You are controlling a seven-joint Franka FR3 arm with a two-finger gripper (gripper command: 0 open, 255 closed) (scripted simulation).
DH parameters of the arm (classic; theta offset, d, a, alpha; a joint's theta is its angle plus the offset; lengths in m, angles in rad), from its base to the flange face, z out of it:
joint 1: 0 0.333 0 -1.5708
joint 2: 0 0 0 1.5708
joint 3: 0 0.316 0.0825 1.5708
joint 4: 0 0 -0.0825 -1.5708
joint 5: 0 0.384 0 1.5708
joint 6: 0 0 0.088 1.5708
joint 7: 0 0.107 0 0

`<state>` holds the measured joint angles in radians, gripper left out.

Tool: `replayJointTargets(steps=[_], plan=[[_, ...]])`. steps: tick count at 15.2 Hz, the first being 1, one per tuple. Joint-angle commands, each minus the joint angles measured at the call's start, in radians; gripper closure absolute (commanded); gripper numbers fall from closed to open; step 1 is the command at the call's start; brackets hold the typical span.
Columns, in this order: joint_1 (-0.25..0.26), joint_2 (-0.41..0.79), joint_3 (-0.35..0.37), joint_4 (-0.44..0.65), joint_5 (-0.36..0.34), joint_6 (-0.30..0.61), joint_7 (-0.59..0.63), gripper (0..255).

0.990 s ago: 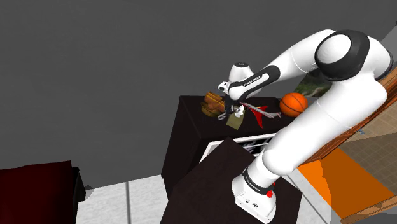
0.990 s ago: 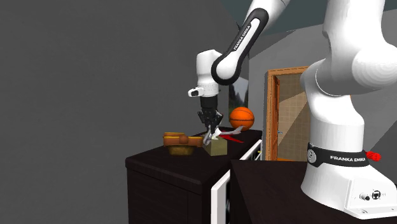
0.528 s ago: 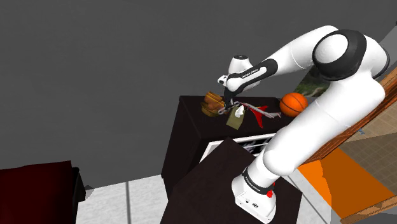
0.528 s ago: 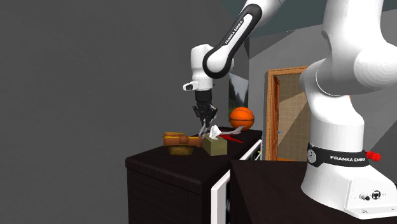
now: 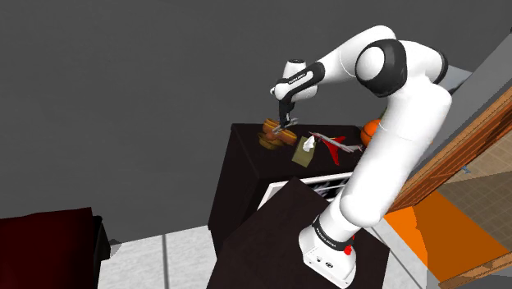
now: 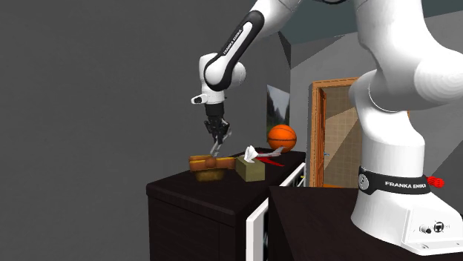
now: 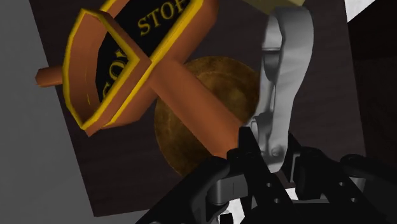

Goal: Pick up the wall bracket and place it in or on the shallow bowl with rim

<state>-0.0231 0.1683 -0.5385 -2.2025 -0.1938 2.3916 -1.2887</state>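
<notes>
My gripper is shut on the wall bracket, a grey metal piece that sticks out beyond the fingers. Right beneath it lies the shallow brown bowl, with an orange paddle sign reading "STOP" lying across it. In the shoulder view the gripper hangs just above the bowl at the back of the dark cabinet. In the second exterior view the gripper holds the bracket a little above the bowl.
An olive tissue box stands next to the bowl, then a red and white toy plane and an orange basketball. A white-fronted drawer hangs open below the cabinet top. A wooden door frame stands behind.
The arm has carried the bracket from above the tissue box over to the bowl, toward the left in both exterior views, and slightly higher.
</notes>
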Motion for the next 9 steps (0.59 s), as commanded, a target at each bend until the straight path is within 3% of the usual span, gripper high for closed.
replayJointTargets(steps=[1, 2, 9], plan=[[-0.017, 0.082, 0.014, 0.1, 0.062, -0.022, -0.043, 255], [-0.026, 0.115, 0.022, 0.145, 0.084, -0.037, -0.057, 255], [-0.044, 0.18, 0.04, 0.124, 0.113, 0.044, -0.063, 255]])
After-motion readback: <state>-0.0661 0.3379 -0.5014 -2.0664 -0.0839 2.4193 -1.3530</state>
